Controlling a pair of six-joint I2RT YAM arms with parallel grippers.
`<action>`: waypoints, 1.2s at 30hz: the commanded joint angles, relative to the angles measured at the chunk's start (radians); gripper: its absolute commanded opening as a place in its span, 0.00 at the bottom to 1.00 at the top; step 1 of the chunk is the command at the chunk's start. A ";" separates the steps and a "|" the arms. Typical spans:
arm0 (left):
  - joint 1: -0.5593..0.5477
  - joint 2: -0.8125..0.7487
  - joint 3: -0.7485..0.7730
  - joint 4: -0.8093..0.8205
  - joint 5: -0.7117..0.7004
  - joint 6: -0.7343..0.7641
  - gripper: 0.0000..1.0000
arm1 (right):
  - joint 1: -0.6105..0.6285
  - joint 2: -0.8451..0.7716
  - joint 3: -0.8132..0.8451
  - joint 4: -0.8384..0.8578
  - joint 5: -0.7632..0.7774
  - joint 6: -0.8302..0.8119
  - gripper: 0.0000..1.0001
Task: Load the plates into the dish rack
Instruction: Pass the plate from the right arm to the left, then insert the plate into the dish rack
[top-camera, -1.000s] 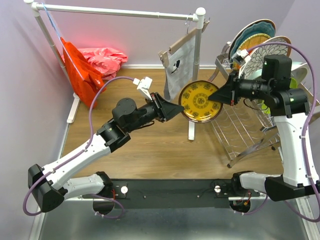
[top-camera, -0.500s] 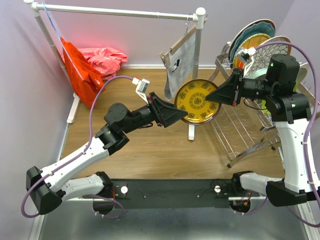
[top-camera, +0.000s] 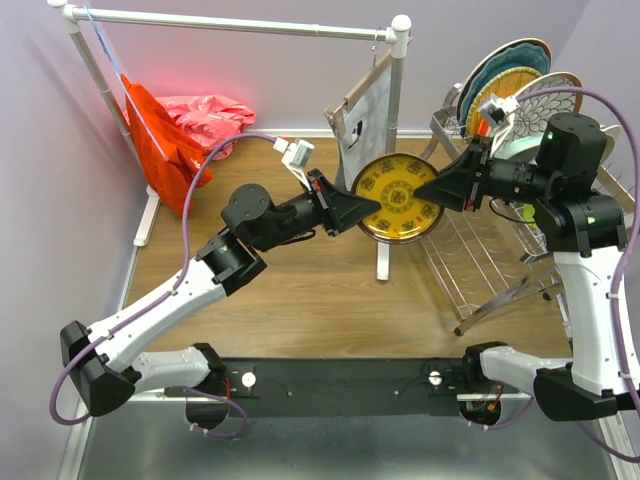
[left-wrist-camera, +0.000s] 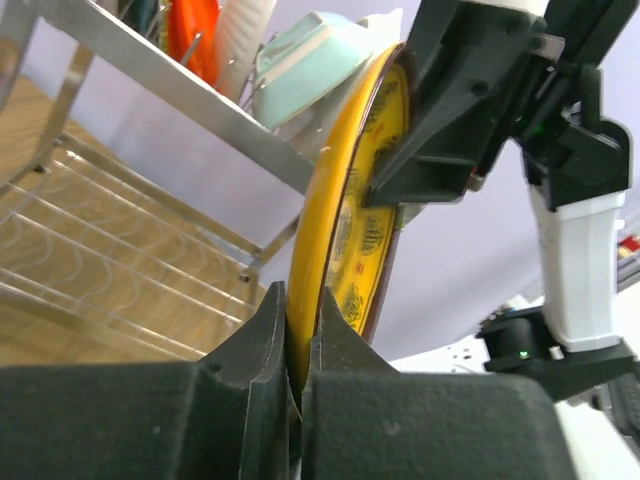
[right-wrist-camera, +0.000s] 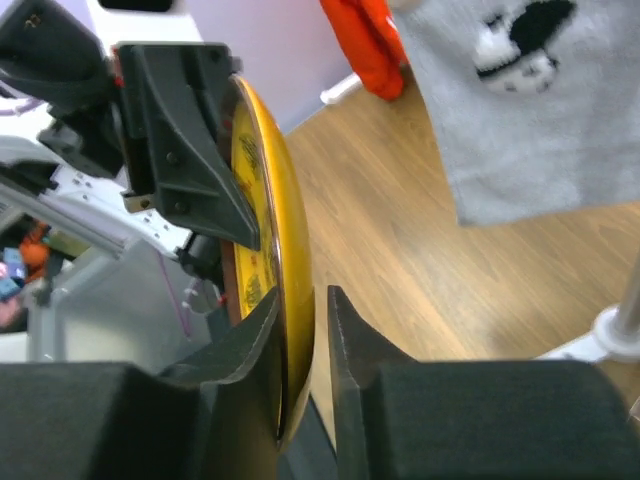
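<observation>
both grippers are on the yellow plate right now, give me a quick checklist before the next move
1. Left gripper clamped on the yellow patterned plate: ok, both fingers pinch its rim.
2. Right gripper clear of the plate: not ok, it straddles the rim, with a slit of gap at one finger.
3. Plate upright and off the floor: ok.
4. Free tines in the dish rack: ok, the lower rows are bare.
5. Room around the white rail post and grey cloth: cannot tell, both look very near the plate from above.
</observation>
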 joint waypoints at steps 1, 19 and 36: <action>-0.014 -0.053 0.088 -0.105 -0.027 0.077 0.00 | 0.006 -0.043 0.080 0.055 0.006 -0.083 0.64; -0.329 0.278 0.656 -0.323 -0.458 0.444 0.00 | 0.006 -0.077 0.447 0.644 1.330 -0.245 1.00; -0.550 0.841 1.267 -0.103 -0.814 0.818 0.00 | 0.008 -0.049 0.475 0.958 1.640 -0.377 1.00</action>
